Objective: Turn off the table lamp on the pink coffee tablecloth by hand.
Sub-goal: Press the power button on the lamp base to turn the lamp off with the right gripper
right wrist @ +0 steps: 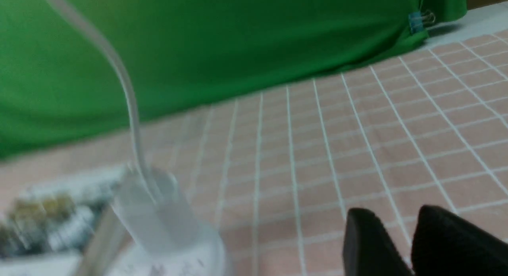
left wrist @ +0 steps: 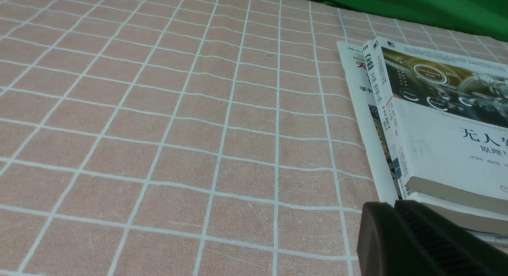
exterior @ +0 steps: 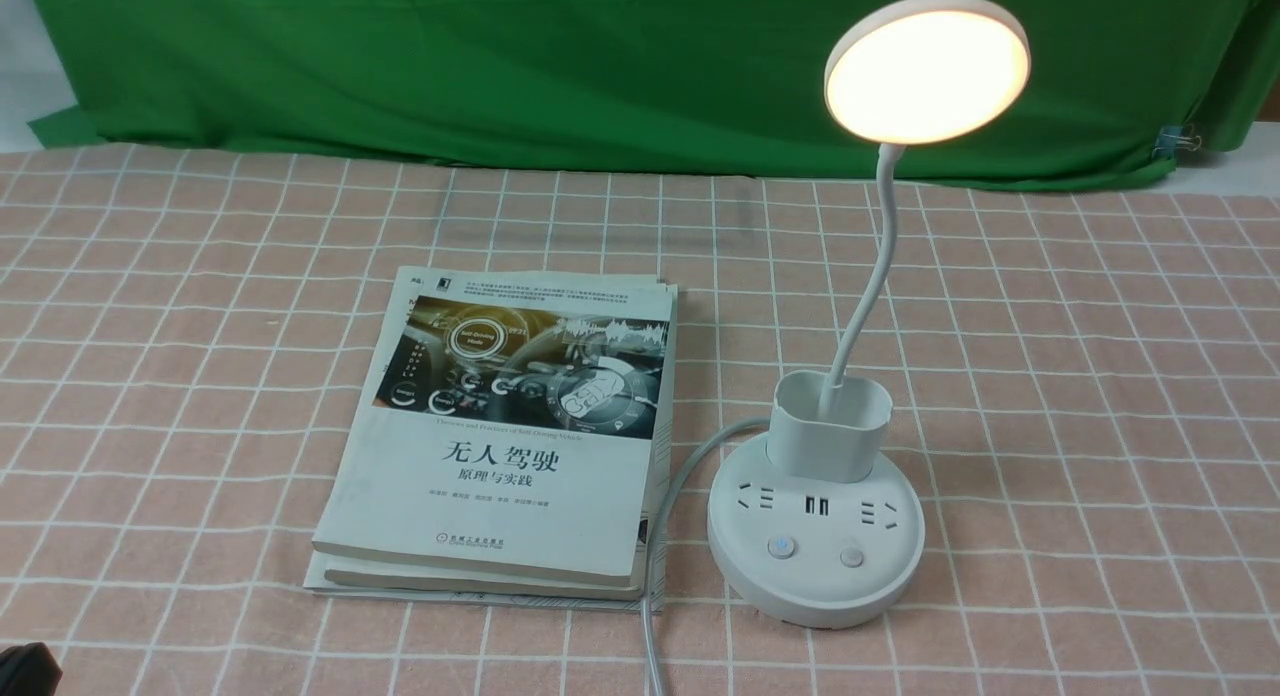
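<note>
The white table lamp (exterior: pixel 815 536) stands on the pink coffee tablecloth (exterior: pixel 1050 376), right of centre. Its round disc head (exterior: pixel 927 68) glows warm yellow. Two round buttons (exterior: pixel 780 547) sit on the front of its base. In the right wrist view the lamp (right wrist: pixel 154 216) shows blurred, off to one side of my right gripper (right wrist: pixel 393 214), whose black fingertips stand slightly apart and empty over the cloth. My left gripper (left wrist: pixel 393 206) is shut and empty, raised over the cloth's near left corner, well left of the books. Only a dark bit of it shows in the front view (exterior: pixel 25 668).
A stack of white books (exterior: pixel 510 436) lies left of the lamp, and also shows in the left wrist view (left wrist: pixel 440 129). The lamp's grey cord (exterior: pixel 665 536) runs between books and base toward the near edge. A plain green cloth (exterior: pixel 500 66) hangs along the back.
</note>
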Motion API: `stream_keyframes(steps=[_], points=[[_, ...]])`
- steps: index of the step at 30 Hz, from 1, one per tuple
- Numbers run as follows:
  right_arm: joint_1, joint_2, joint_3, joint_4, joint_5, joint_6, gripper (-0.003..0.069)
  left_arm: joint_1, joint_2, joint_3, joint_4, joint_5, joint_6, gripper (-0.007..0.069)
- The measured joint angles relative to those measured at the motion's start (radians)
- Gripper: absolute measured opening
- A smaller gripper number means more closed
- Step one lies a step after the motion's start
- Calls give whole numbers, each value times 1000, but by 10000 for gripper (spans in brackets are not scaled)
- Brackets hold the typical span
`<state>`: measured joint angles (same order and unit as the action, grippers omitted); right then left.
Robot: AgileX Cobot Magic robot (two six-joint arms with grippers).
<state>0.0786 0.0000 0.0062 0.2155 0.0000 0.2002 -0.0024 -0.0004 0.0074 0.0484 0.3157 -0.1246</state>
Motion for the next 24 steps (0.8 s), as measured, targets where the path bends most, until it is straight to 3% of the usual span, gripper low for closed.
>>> stream_keyframes(steps=[4, 7, 9, 13, 18, 24], points=[[0, 0, 0, 12, -124, 156, 239, 0, 0, 0, 0, 0, 0, 6], [0, 0, 0, 16, -164, 193, 234, 0, 0, 0, 0, 0, 0, 6], [0, 0, 0, 17, -151, 210, 167, 0, 0, 0, 0, 0, 0, 6], [29, 56, -77, 20, 69, 179, 52, 0, 0, 0, 0, 0, 0, 6], [119, 289, -355, 22, 426, -19, 40, 0, 0, 0, 0, 0, 0, 6], [199, 737, -657, -9, 818, -218, 38, 0, 0, 0, 0, 0, 0, 6]])
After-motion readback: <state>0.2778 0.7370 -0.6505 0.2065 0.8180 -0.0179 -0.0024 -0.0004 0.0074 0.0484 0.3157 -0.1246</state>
